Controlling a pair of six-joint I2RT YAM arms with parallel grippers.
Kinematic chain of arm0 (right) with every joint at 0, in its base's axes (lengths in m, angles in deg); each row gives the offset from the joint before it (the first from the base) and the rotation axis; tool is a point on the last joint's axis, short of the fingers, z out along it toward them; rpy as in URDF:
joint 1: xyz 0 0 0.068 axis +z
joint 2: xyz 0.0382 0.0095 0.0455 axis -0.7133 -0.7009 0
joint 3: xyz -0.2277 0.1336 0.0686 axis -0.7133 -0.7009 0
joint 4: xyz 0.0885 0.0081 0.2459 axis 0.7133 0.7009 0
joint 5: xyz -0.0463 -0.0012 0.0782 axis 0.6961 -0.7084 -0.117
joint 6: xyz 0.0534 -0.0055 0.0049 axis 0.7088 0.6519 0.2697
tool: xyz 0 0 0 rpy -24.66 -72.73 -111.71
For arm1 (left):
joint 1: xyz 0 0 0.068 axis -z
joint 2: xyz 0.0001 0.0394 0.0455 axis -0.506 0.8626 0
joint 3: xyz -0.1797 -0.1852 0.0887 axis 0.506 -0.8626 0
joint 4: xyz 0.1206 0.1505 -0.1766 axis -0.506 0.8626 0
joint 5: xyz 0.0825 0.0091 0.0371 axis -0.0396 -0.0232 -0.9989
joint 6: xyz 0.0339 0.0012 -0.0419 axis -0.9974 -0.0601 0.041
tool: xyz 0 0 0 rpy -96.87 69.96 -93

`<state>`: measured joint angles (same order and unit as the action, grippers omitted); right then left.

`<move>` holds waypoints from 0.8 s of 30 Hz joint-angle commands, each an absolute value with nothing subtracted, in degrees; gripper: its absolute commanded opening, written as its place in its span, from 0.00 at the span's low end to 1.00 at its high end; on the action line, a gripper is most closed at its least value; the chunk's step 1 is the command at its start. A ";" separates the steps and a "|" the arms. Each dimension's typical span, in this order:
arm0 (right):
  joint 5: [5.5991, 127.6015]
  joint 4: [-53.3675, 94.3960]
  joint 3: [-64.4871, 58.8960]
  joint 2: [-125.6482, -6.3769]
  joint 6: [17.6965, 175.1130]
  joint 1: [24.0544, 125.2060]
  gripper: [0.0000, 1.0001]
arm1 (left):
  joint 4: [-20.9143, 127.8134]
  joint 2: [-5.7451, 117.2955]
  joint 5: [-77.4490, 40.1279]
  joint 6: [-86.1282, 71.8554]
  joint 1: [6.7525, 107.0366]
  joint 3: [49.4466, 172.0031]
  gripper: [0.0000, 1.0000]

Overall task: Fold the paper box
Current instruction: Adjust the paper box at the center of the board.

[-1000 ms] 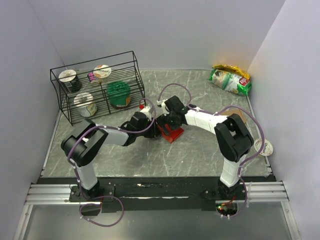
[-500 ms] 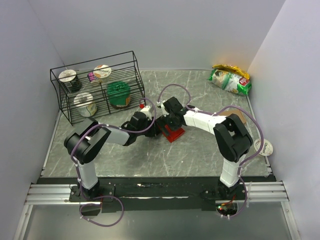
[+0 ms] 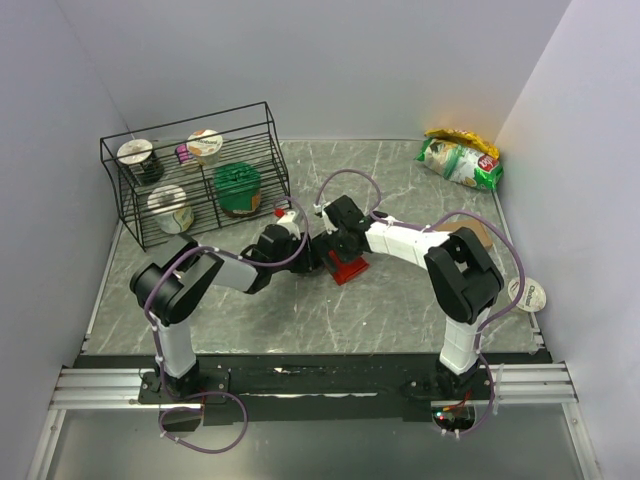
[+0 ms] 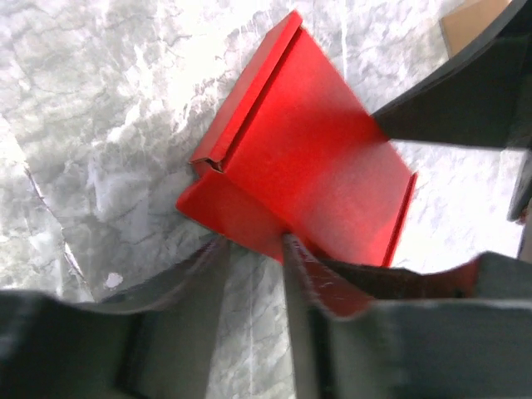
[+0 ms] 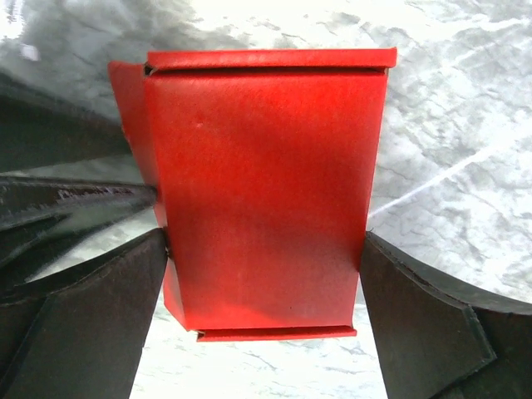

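The paper box (image 3: 347,267) is bright red card, lying mid-table between both arms. In the right wrist view its flat top panel (image 5: 262,191) fills the space between my right gripper's (image 5: 264,274) fingers (image 5: 100,316), which press on its two long sides. A side flap hangs down on the left. My left gripper (image 4: 252,249) meets the box's (image 4: 307,158) left long side near its middle. Its jaws stand apart with table showing between them. The right finger (image 4: 303,274) lies against the box's lower edge. In the top view both grippers, left (image 3: 305,255) and right (image 3: 335,247), crowd the box.
A black wire rack (image 3: 195,170) holding several cups stands at the back left. A green and yellow snack bag (image 3: 460,160) lies at the back right. A brown card piece (image 3: 472,232) and a round white lid (image 3: 527,293) lie by the right wall.
Both wrists and the red box have edged slightly left. The left jaws narrowed a little, then spread again. The right gripper kept its hold.
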<state>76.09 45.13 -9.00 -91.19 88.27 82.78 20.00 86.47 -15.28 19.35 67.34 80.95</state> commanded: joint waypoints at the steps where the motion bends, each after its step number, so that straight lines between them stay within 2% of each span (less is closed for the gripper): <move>1: 67.30 45.93 -10.40 -95.85 92.40 85.50 0.72 | 15.82 83.04 -12.77 20.13 66.00 78.56 0.49; 4: 64.93 45.85 -11.28 -94.71 92.76 84.00 0.61 | 17.23 78.47 -13.12 19.52 63.89 75.57 0.61; 8: 63.44 46.20 -11.63 -92.87 91.44 82.16 0.55 | 21.27 72.66 -13.47 17.41 62.39 72.93 0.77; 14: 57.90 46.11 -11.81 -91.90 90.38 80.75 0.49 | 24.97 65.10 -12.69 16.97 59.67 69.94 0.88; 17: 55.78 47.25 -11.02 -91.72 90.12 80.22 0.48 | 24.53 61.41 -10.23 16.71 58.00 68.44 0.89; 21: 58.68 47.69 -10.67 -90.93 90.03 80.22 0.60 | 26.46 58.86 -9.78 14.86 57.03 68.09 0.90; 22: 59.12 47.43 -10.93 -90.67 90.03 80.48 0.69 | 26.55 58.94 -9.35 14.68 56.85 67.91 0.90; 24: 60.52 46.29 -11.63 -89.61 88.90 80.83 0.79 | 25.85 58.77 -9.08 14.86 56.50 67.56 0.91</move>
